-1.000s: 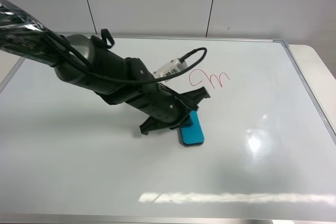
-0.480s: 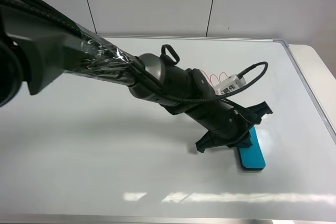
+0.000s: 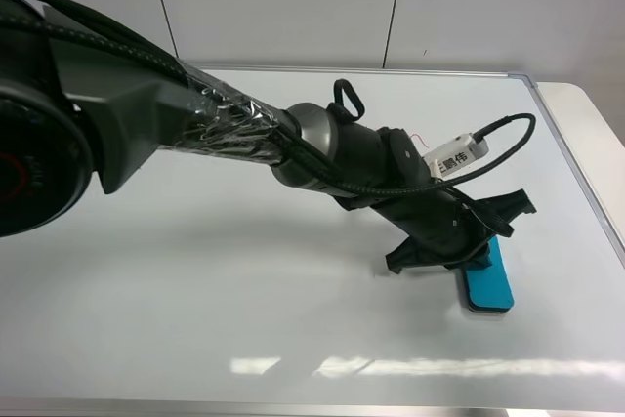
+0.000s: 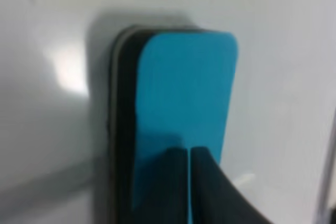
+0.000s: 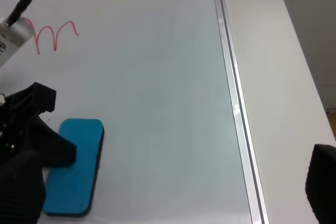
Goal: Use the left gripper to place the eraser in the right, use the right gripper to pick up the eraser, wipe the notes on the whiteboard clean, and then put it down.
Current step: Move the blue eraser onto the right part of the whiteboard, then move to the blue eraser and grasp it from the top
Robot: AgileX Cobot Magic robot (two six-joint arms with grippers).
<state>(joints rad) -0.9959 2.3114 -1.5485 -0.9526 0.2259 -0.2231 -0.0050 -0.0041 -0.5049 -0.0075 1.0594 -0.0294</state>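
Note:
The whiteboard point(image 3: 195, 280) fills the exterior high view. The teal eraser point(image 3: 490, 285) lies flat on it at the right. My left gripper point(image 3: 471, 246) reaches across from the left and sits over the eraser's far end. In the left wrist view its two fingers point(image 4: 178, 182) are closed side by side, with their tips on the eraser's teal top point(image 4: 184, 93). The arm hides most of the red notes point(image 3: 422, 140). The right wrist view shows the notes point(image 5: 52, 34), the eraser point(image 5: 76, 174) and the left gripper point(image 5: 31, 124). My right gripper point(image 5: 170, 187) shows only as dark fingers at both lower corners, wide apart.
The board's silver frame point(image 5: 231, 87) runs close to the eraser on the right, with a strip of pale table point(image 5: 283, 77) beyond it. The thick wrapped left arm point(image 3: 225, 129) crosses the middle of the board. A white wall stands behind.
The left arm has swept to the right across the board. The eraser slid with it from below the notes to near the right frame. The arm now covers the notes.

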